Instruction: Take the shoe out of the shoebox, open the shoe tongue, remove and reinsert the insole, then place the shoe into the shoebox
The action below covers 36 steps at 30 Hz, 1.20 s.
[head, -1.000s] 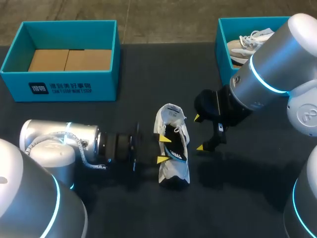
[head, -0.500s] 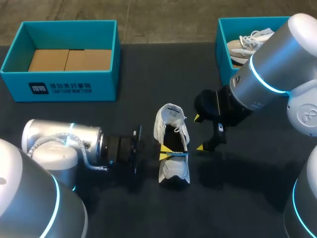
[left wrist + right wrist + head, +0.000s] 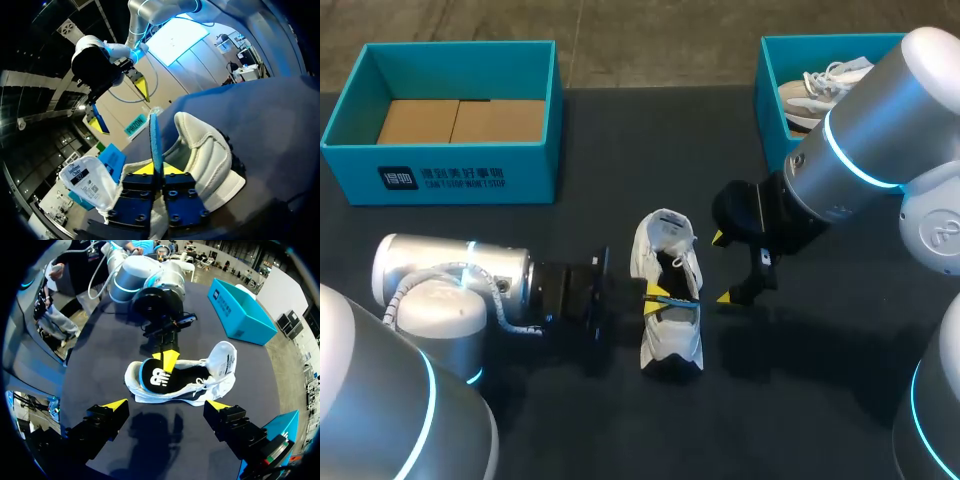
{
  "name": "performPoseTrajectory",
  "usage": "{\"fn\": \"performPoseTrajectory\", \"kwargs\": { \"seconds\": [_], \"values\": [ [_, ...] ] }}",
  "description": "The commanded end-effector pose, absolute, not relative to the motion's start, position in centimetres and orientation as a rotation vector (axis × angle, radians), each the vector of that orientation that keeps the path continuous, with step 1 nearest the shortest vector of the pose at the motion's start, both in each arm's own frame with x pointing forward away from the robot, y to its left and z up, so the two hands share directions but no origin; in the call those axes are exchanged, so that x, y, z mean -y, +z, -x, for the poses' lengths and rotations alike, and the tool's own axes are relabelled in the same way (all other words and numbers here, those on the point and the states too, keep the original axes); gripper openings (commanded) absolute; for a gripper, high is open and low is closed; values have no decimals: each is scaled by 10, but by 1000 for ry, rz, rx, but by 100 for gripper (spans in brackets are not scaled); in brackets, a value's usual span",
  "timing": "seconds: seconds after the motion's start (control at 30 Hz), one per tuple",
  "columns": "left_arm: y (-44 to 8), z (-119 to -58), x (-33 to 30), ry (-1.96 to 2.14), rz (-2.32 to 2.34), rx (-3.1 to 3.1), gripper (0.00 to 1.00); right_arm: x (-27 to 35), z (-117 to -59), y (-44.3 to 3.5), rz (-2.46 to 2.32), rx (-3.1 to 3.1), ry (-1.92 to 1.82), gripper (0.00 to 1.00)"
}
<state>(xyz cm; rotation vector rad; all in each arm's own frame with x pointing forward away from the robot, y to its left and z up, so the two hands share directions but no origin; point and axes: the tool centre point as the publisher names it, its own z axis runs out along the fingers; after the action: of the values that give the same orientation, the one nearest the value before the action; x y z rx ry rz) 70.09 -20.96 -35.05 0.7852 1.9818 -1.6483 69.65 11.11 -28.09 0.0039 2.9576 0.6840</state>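
Overhead, the white sneaker point(image 3: 670, 335) lies mid-surface point(image 3: 620, 150), outside the teal shoebox point(image 3: 440, 165) at its 10 o'clock. The left claw point(image 3: 658, 294) is at its 9 o'clock and the right claw point(image 3: 721, 268) at its 3 o'clock, gaping wide and holding nothing. The left wrist view shows the left claw pinched tight on the insole point(image 3: 156, 135)'s blue edge; the right wrist view shows its black face in the shoe's opening.

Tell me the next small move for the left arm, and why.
Probably draw the left gripper slowly up and back, peeling the insole out of the shoe. It is shut on the insole's edge, while most of the insole lies inside the shoe. The right gripper hangs open beside the shoe, not holding it, so go gently.
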Motion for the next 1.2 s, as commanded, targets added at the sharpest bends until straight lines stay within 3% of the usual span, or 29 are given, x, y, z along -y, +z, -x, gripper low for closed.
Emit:
{"fn": "performPoseTrajectory", "kwargs": {
  "seconds": [0.03,0.23,0.37,0.4,0.43,1.13,1.17,1.2],
  "values": [
    [-343,-695,211,-1656,-781,-1963,43,-111,-696,-282,-4,-2956,683,100],
    [-330,-685,210,-1674,-802,-1930,39,-111,-696,-282,-4,-2956,683,100],
    [-327,-681,211,-1681,-816,-1924,22,-111,-696,-282,-4,-2956,683,100],
    [-328,-680,211,-1682,-818,-1925,7,-111,-696,-282,-4,-2956,683,100],
    [-329,-680,211,-1685,-818,-1933,0,-111,-696,-282,-4,-2956,683,100],
    [-356,-699,213,-1656,-847,-2002,0,-111,-696,-282,-4,-2956,683,100],
    [-355,-696,213,-1658,-846,-2003,2,-111,-696,-282,-4,-2956,683,100],
    [-354,-693,212,-1661,-846,-2003,36,-111,-696,-282,-4,-2956,683,100]
  ]
}}
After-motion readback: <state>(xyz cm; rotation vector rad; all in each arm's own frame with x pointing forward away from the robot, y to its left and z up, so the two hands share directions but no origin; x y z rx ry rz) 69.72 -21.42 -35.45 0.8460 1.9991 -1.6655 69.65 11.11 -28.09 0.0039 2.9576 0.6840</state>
